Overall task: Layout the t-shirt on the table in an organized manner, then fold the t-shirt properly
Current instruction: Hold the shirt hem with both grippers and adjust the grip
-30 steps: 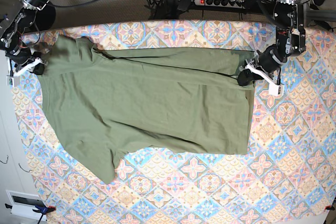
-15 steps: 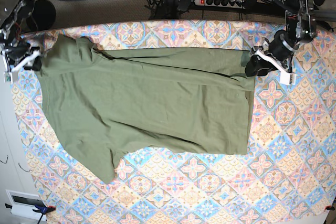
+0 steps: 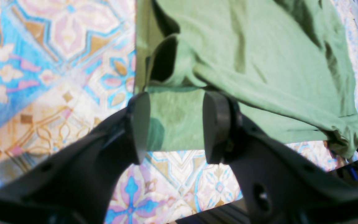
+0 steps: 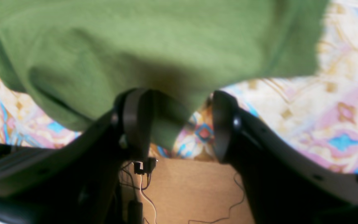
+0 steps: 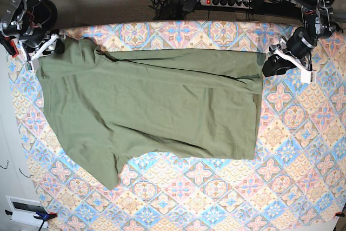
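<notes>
The olive-green t-shirt (image 5: 157,106) lies spread on the patterned table (image 5: 292,160), collar end at the left and hem at the right. One sleeve (image 5: 105,171) points toward the near edge. My left gripper (image 5: 270,64) is at the hem's far corner. In the left wrist view it (image 3: 177,127) stands open above that corner (image 3: 172,124), nothing pinched. My right gripper (image 5: 50,46) hovers at the shirt's far left corner. The right wrist view shows it (image 4: 179,124) open, with a sagging fold of cloth (image 4: 169,112) hanging loose between the jaws beside one finger (image 4: 135,124).
A power strip (image 5: 227,1) and cables lie beyond the table's far edge. The right wrist view shows brown floor (image 4: 185,193) with wires past that edge. A white box (image 5: 24,209) sits off the near left corner. Bare patterned cloth (image 5: 216,198) extends along the near side and right.
Both grippers have opened and let go of the shirt's far corners. Each has drawn back toward the far edge, the left one also outward to the right. The far edge lies straighter.
</notes>
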Tool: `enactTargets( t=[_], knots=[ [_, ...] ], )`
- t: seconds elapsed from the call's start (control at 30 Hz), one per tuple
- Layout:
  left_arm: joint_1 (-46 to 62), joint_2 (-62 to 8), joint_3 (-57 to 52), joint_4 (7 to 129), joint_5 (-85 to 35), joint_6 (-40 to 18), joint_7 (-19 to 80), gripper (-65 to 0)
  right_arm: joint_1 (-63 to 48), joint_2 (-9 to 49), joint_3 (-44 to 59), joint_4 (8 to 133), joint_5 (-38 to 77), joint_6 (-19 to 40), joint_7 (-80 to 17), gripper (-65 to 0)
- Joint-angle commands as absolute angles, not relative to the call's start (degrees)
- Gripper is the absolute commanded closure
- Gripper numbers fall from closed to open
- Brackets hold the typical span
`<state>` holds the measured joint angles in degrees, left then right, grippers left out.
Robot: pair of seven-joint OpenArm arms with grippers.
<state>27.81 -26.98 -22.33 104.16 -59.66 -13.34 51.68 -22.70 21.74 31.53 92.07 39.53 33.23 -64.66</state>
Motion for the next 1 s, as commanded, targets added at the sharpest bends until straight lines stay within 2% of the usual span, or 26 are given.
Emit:
enactTargets(
  t=[0.0, 0.47, 0.53, 0.63, 0.7, 0.87, 0.97],
  knots=[
    [27.8, -27.9, -22.9, 105.3, -60.5, -13.8, 50.9, -27.5, -22.5, 23.0, 32.0, 92.1, 40.3, 33.5, -63.9, -30.6],
    [27.7, -27.9, -22.8, 105.2, -60.5, -13.8, 50.9, -27.5, -24.8, 21.8, 26.6, 91.3, 40.6, 33.5, -65.5, -30.1],
    [27.6, -27.9, -22.8, 105.2, -60.5, -13.8, 50.9, -27.5, -24.7, 21.2, 26.5, 91.6, 40.6, 33.5, -65.5, -25.2],
    [27.6, -27.9, -22.8, 105.2, -60.5, -13.8, 50.9, -27.5, -24.7, 21.1, 26.7, 91.7, 41.9, 33.5, -65.5, -10.7],
    [27.6, -27.9, -22.8, 105.0, -60.5, -13.8, 50.9, -27.5, -24.7, 21.1, 26.8, 91.7, 45.4, 33.6, -65.5, -4.5],
    [27.6, -27.8, -22.7, 104.9, -60.5, -13.8, 50.9, -27.5, -24.7, 21.2, 33.9, 91.7, 58.8, 33.6, -65.7, -4.0],
    [27.6, -27.8, -22.7, 104.9, -60.5, -13.8, 50.9, -27.5, -24.5, 21.3, 38.1, 91.7, 61.3, 33.6, -68.2, -4.0]
  ],
)
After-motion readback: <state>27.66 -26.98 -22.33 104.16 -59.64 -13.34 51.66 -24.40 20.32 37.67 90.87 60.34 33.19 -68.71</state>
